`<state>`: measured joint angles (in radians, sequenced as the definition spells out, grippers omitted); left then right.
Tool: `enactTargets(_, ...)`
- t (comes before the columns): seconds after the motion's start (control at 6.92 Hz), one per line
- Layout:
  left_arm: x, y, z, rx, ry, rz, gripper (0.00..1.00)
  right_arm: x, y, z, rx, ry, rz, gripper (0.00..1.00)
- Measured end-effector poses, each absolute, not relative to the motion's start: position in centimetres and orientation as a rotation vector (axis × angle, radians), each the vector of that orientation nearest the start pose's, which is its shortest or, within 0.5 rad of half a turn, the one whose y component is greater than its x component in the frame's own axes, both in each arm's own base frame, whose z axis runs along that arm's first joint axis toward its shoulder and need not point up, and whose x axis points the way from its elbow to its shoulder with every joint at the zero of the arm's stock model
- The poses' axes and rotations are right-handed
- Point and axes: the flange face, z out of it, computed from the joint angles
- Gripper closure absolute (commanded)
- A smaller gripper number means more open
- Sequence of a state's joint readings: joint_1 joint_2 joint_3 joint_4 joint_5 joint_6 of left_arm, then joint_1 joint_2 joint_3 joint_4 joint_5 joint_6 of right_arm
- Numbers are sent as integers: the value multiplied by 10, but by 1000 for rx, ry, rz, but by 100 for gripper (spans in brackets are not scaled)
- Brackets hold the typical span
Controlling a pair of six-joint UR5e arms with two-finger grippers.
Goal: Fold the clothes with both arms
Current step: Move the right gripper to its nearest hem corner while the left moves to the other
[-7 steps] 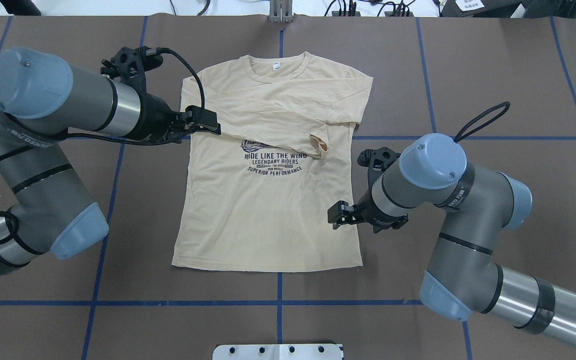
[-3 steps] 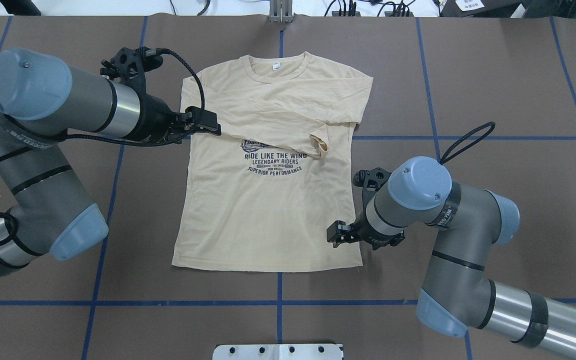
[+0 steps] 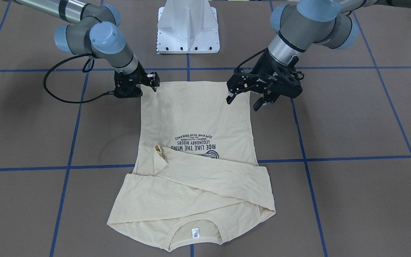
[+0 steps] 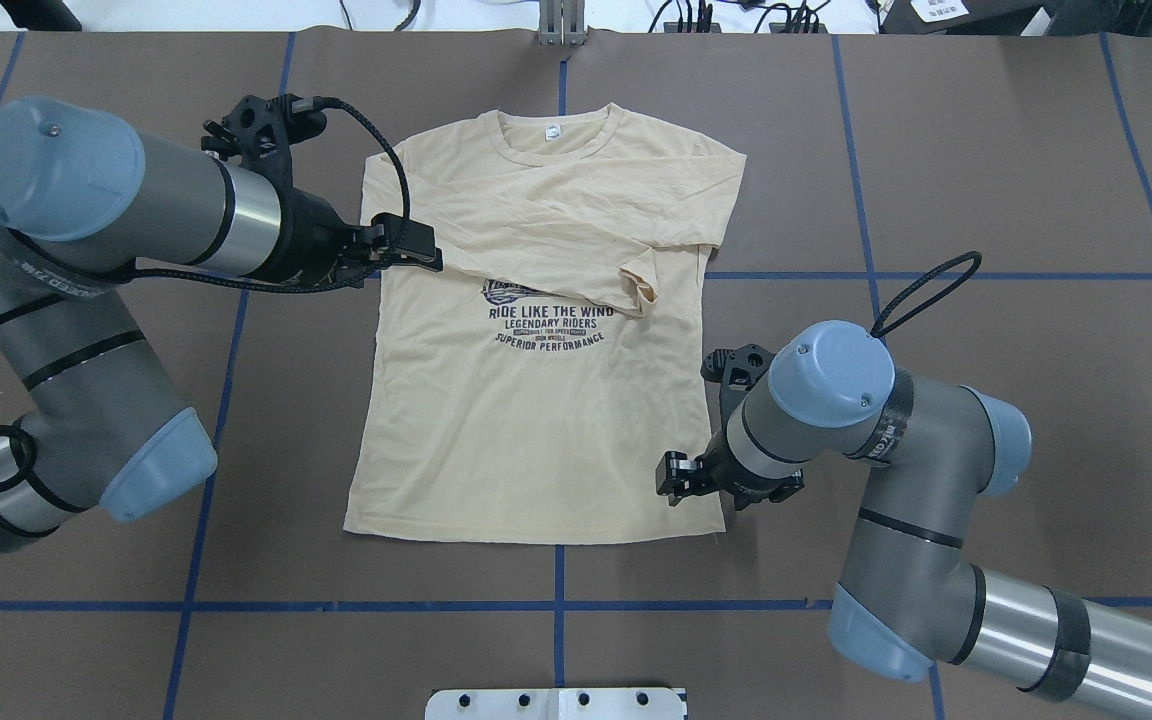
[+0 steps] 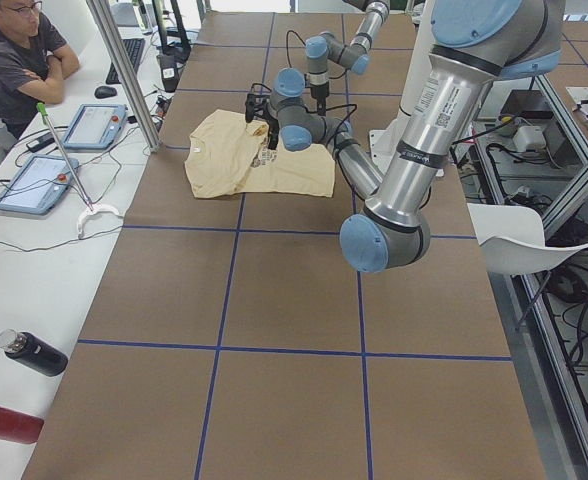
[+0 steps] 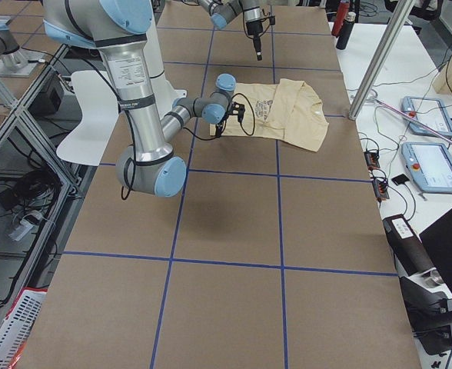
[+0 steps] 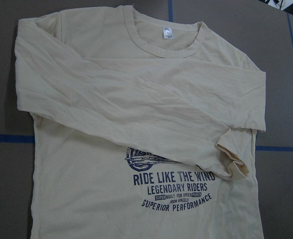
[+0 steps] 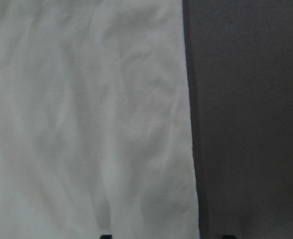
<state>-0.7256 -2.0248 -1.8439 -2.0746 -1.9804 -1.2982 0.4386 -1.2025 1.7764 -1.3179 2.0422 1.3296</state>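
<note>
The cream-yellow T-shirt (image 4: 536,420) lies flat, print up, on the brown table, with both long sleeves folded across its chest and the neck label (image 4: 553,132) at the far end. My left gripper (image 4: 416,250) is open and hovers well above the shirt's left side; in the front view (image 3: 243,101) its fingers are spread and empty. The left wrist view shows the shirt (image 7: 136,124) from high up. My right gripper (image 4: 669,477) is open, low over the shirt's right hem corner. In the right wrist view its fingertips (image 8: 105,236) straddle the shirt's side edge (image 8: 86,124).
The white pedestal base (image 3: 187,28) stands at the table's near edge behind the hem. Blue tape lines (image 4: 556,605) cross the brown table. An operator (image 5: 19,55) sits beyond the far edge with tablets; bottles (image 5: 29,352) lie at the left end.
My right gripper has moved along the shirt's right edge toward the hem corner and lower. The left arm and the shirt have not moved.
</note>
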Motion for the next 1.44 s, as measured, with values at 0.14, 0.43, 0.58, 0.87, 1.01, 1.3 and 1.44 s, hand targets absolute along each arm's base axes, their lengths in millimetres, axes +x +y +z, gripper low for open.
enactTargets(0.14,386,-467,220,267,1232,-139,0,-522,-337,334,-154,-908,-12,32)
enactTargets(0.43,386,-468,221,267,1231,-140,0,-524,-334,335,-160,-903,-13,60)
enactTargets(0.58,386,-468,221,267,1231,-141,0,-524,-335,336,-162,-902,-12,85)
enactTargets(0.87,386,-468,221,267,1231,-142,0,-522,-335,335,-170,-902,8,100)
enactTargets(1.01,386,-468,221,266,1231,-142,0,-521,-335,334,-177,-905,24,100)
enactTargets(1.3,386,-468,224,264,1226,-143,0,-518,-336,327,-180,-917,32,100)
enactTargets(1.44,384,-468,231,258,1217,-147,0,-514,-337,321,-174,-930,34,100)
